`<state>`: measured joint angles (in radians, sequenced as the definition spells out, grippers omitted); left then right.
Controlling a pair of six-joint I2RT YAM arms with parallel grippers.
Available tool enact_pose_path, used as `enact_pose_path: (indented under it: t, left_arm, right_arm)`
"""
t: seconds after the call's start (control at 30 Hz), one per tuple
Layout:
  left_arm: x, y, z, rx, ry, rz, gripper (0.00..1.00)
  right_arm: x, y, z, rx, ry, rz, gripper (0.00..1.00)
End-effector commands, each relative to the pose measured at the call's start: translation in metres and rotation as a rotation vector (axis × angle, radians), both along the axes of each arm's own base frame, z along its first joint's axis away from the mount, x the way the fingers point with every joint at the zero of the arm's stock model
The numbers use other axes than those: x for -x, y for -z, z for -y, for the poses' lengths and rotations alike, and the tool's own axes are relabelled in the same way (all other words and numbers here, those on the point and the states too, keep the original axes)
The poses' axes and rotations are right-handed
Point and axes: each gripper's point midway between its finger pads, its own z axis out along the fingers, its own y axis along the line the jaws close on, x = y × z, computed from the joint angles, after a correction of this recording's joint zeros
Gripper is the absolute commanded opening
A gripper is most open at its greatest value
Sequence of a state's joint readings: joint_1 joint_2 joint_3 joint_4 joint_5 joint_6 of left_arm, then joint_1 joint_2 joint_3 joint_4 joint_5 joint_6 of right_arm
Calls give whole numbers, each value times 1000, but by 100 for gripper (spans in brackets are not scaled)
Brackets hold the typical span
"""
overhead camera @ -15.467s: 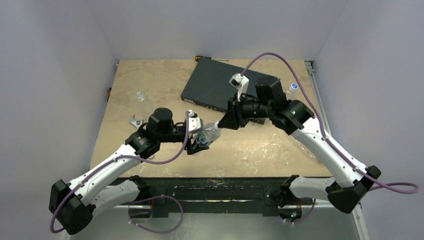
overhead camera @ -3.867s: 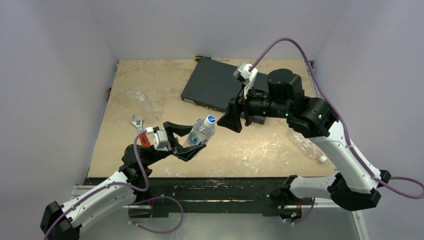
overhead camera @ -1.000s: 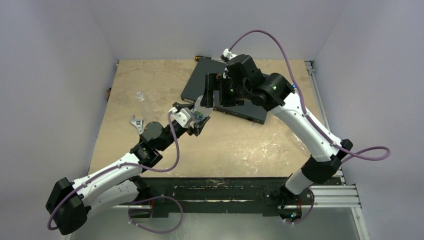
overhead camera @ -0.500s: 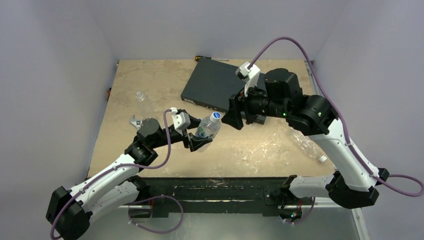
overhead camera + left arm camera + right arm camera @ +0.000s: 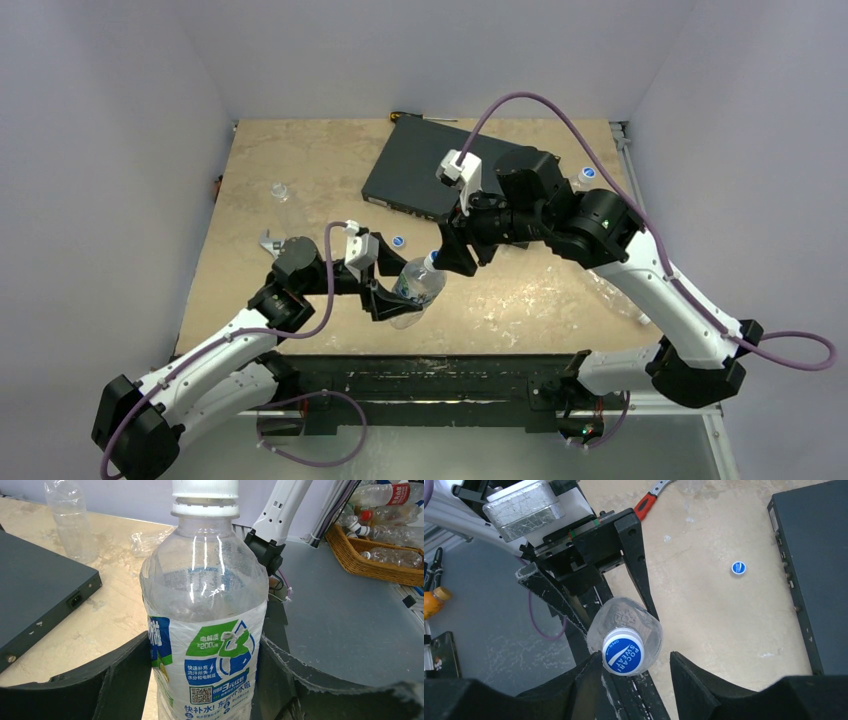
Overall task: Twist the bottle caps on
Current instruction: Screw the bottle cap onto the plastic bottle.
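My left gripper (image 5: 398,296) is shut on a clear labelled bottle (image 5: 416,284), gripping its blue, green and white label from both sides in the left wrist view (image 5: 205,645). A blue and white cap (image 5: 623,654) sits on the bottle's neck. My right gripper (image 5: 636,682) is open around that cap; one finger touches the cap's side and the other stands apart. The right gripper (image 5: 446,260) meets the bottle top in the top view. A loose blue cap (image 5: 398,241) lies on the table, also in the right wrist view (image 5: 738,568).
A flat black box (image 5: 440,178) lies behind the grippers. A red-handled wrench (image 5: 272,243) lies left. A small clear bottle (image 5: 281,190) stands far left, a capped one (image 5: 588,174) far right, and a crushed bottle (image 5: 612,294) lies right. A screwdriver (image 5: 405,116) is at the back edge.
My right gripper has moved up slightly at the bottle's cap. My left gripper has raised the bottle and moved it slightly toward the near edge. The loose cap on the table now shows.
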<state>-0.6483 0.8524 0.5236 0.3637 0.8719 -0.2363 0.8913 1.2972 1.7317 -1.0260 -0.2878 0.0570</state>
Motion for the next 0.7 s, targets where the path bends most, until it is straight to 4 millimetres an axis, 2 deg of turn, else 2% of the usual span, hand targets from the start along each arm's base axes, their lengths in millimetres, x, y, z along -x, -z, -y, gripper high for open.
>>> enact_pose_path:
  t: [0.0,0.27,0.43,0.53,0.67]
  left_arm:
    - [4,-17,0,28,35,27,0]
    - [2,-17,0,28,27,33,0]
    - [-5,-17,-1,24,-8,44,0]
    - [-23,-19,-2,15,-100,75,0]
    - [-58,-35,-9,35,-285,174,0]
  right_arm:
    - [5,-3,-7,-12,-54,11,53]
    - [9,2,-14,-1,-81,-13,48]
    - [6,2,-15,6,-56,-16,24]
    - [2,6,-15,17,-10,-41,14]
    - [-6,15,-25,13,88,-134,9]
